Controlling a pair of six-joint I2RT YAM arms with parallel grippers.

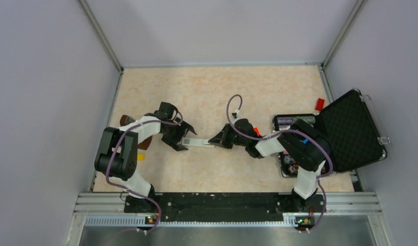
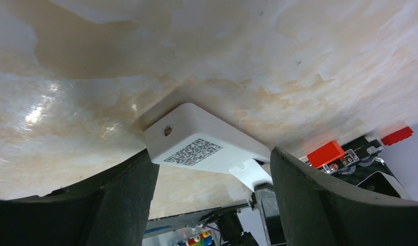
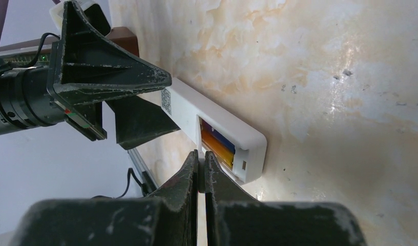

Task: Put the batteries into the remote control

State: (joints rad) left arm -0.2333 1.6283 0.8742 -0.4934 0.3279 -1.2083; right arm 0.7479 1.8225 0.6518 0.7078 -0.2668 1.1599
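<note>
Tabletop (image 1: 207,92) centre is occupied by the remote control (image 1: 198,143), lying back-up between the left gripper (image 1: 183,136) and the right gripper (image 1: 217,139). From the left wrist, the spread jaws are seen straddling the remote's QR-code end without touching it. From the right wrist, the clenched fingers (image 3: 189,177) are shown holding the battery cover just beside the open compartment, where the batteries (image 3: 217,143) are seated.

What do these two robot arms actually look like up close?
Both arms mix white links with black joints, and a purplish cable loops along each. The left gripper and right gripper have black, wedge-shaped fingers, scuffed pale along the edges. The right arm also shows small orange and blue marks.
</note>
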